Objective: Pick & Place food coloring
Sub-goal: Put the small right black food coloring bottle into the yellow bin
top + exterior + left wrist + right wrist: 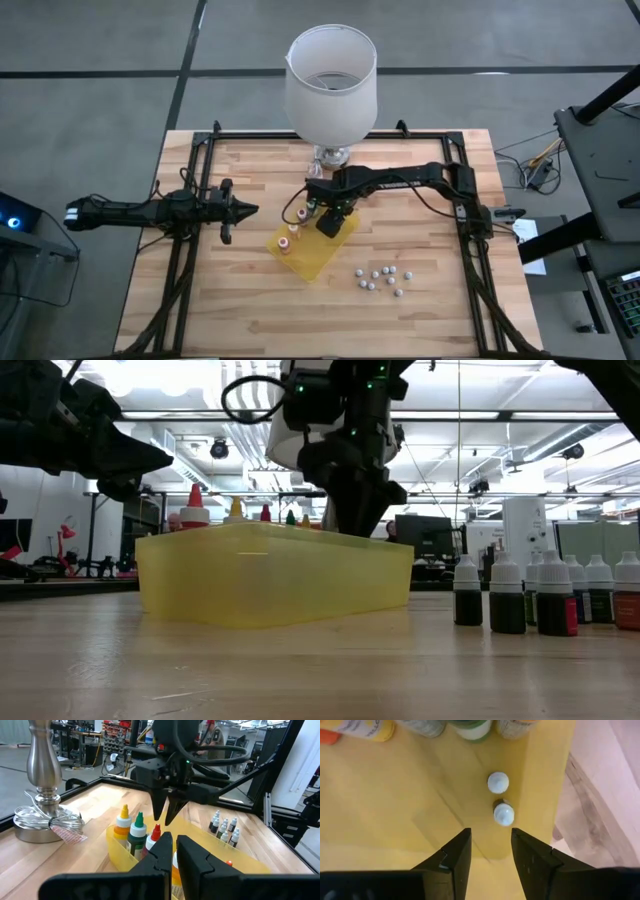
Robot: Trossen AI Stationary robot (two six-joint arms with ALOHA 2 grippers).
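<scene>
bottles (503, 814) white-capped, two upright in yellow tray (395, 810), more on table (540, 595) | likely light, stiff, tippy; pinch at cap | right gripper (490, 851) spread, empty, above them | left gripper (172, 851) pressed together, waits off-tray

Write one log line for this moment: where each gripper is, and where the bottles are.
right gripper: open, above yellow tray, empty | white-capped bottles: two upright in tray | left gripper: shut, waiting left of tray | more bottles: on table
</scene>
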